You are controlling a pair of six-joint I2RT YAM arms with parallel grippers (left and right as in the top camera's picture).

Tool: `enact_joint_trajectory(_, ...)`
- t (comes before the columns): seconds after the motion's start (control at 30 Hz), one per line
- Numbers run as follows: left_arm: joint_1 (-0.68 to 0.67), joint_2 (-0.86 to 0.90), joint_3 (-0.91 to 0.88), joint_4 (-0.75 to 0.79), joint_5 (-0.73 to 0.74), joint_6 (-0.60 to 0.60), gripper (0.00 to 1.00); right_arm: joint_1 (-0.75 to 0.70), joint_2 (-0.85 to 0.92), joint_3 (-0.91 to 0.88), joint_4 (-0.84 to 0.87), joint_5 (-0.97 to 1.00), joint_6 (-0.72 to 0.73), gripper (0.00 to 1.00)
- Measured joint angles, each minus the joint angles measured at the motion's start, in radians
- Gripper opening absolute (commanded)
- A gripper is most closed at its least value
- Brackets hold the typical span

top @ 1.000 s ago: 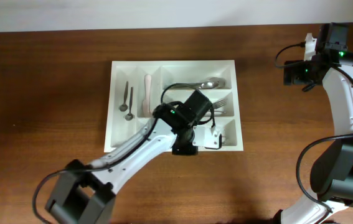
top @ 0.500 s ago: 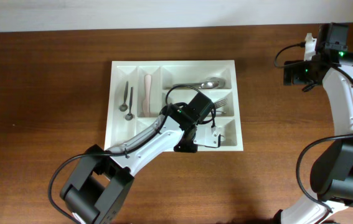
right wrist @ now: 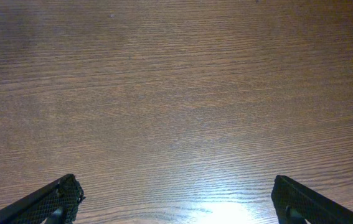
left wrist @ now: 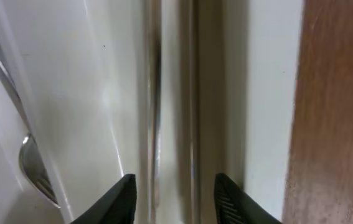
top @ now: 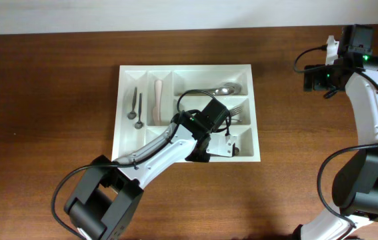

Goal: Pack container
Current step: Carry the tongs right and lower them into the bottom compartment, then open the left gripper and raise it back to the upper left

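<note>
White plastic is filling most of the left wrist view. The left gripper (left wrist: 176,200) is hanging low inside the container (top: 126,141), over its nearest long compartment. Its jaws are released and standing apart on either side of what look like blurred steel shafts (left wrist: 154,93) lying on the floor, and they are grasping nothing. The right gripper (right wrist: 176,198) is hovering over bare desk (right wrist: 176,74), well apart from the container, with its jaws spread wide and empty.

The main risk, as I judge it, is coming from how close the left fingertips (left wrist: 123,196) are sitting to the compartment's near wall. A lift that drifts sideways could hook that wall and drag or tip the light container. That would be jolting the large spoon (top: 225,89) and the fork (top: 240,107) out of their lanes. The black cable (top: 189,95) looping over the middle compartments could also be snagging on the fork as the arm moves.

The container is sitting flat on the desk, near the middle and toward the far edge. In the overhead view its long axis is running left to right, parallel to that edge. The two narrow upright compartments are at the robot's left end, holding two small spoons (top: 135,107) and a pale utensil (top: 158,100). The three long compartments are reaching toward the right end, where the spoon bowl and fork tines are pointing.
</note>
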Motion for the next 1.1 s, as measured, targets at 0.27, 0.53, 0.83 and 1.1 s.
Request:
enact_joint_trajectory(0.27, 0.009, 0.001, 0.055, 0.038, -0.089, -0.027, 0.48, 0.0, 0.0, 0.0, 0.0, 0.0, 0.0, 0.99)
enact_joint_trajectory(0.53, 0.101, 0.001, 0.388, 0.06, -0.177, -0.183, 0.99, 0.0, 0.0, 0.0, 0.0, 0.0, 0.0, 0.99)
enact_joint_trajectory(0.83, 0.407, -0.015, 0.579, 0.032, -0.328, -0.534, 0.99, 0.0, 0.0, 0.0, 0.0, 0.0, 0.0, 0.99)
enact_joint_trajectory(1.1, 0.768, -0.018, 0.58, -0.154, -0.351, -0.868, 0.99, 0.0, 0.0, 0.0, 0.0, 0.0, 0.0, 0.99)
